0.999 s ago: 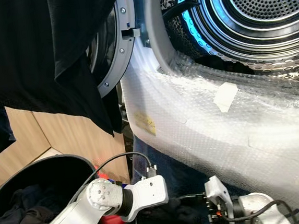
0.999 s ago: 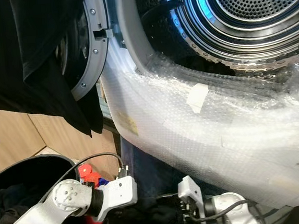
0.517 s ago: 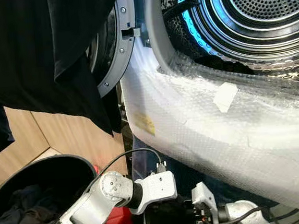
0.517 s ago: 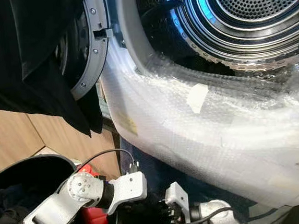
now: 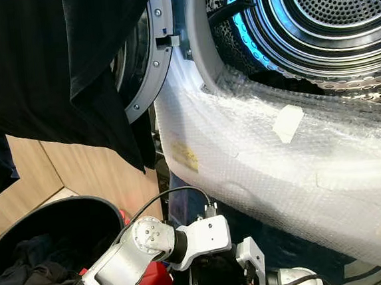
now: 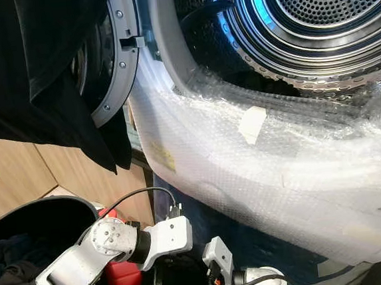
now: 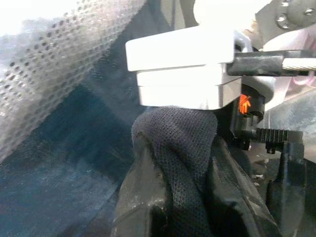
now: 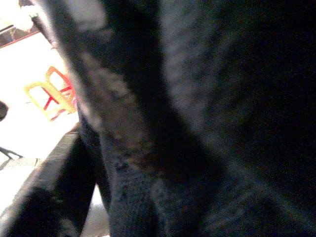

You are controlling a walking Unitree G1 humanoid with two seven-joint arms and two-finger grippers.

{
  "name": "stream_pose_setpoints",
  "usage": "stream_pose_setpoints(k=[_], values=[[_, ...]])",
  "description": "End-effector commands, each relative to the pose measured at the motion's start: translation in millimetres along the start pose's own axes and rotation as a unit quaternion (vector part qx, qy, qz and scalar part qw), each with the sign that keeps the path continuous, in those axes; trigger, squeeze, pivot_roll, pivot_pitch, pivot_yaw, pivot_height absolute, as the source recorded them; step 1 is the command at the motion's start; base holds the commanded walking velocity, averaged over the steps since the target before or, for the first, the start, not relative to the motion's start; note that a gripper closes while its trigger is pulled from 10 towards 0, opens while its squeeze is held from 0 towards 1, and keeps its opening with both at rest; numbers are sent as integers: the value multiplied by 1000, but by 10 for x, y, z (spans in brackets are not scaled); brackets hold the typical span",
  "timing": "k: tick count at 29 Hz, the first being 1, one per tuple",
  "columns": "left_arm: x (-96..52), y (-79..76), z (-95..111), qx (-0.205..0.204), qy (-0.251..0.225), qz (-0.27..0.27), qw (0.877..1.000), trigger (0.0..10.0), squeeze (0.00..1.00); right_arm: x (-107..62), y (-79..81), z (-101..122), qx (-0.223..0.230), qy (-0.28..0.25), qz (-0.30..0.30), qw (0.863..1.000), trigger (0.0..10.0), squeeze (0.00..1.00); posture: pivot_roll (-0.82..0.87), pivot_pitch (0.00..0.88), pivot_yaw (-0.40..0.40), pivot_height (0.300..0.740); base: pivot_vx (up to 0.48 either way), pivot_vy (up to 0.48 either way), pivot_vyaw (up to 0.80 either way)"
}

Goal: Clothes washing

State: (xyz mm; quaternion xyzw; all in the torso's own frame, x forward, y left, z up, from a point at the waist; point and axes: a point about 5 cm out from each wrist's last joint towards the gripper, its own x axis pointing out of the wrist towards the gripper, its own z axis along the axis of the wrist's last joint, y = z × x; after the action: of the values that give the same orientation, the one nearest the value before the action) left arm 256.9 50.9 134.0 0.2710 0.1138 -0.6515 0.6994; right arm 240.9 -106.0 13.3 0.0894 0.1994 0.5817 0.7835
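- The washing machine [image 5: 291,153] stands with its door [image 5: 141,73] swung wide and its one steel drum [image 5: 326,17] bare, probably so laundry can go straight in.
- Bubble wrap [image 5: 257,143] covers the front below the opening, likely as padding against knocks.
- One black garment [image 5: 44,68] hangs over the door, high on the robot's left.
- One black basket [image 5: 70,216] sits low on the left, near the machine, with dark clothes [image 5: 29,280] heaped inside, so the reach is short.
- Both arms meet low in front of the machine, beside the basket.
- The left gripper [image 7: 177,197] has its fingers [image 7: 143,197] clamped on a fold of dark knit cloth [image 7: 177,143], seemingly to lift it toward the drum.
- The right gripper [image 6: 217,260] sits just beside the left; dark fabric covers its camera, so I cannot tell how its fingers stand.
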Motion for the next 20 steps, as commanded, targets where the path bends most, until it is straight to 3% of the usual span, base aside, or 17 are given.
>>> stream_pose_setpoints(k=[1,20], values=[[-39,127,170,29,-29,36,999,0,0,23,6,-55,15,-3,-13,1000,0,0,-3,0,-33,740,0,0,0],[-52,114,189,19,-38,48,998,0,0,56,-80,2,7,-22,-51,998,0,0,5,0,-25,740,0,0,0]])
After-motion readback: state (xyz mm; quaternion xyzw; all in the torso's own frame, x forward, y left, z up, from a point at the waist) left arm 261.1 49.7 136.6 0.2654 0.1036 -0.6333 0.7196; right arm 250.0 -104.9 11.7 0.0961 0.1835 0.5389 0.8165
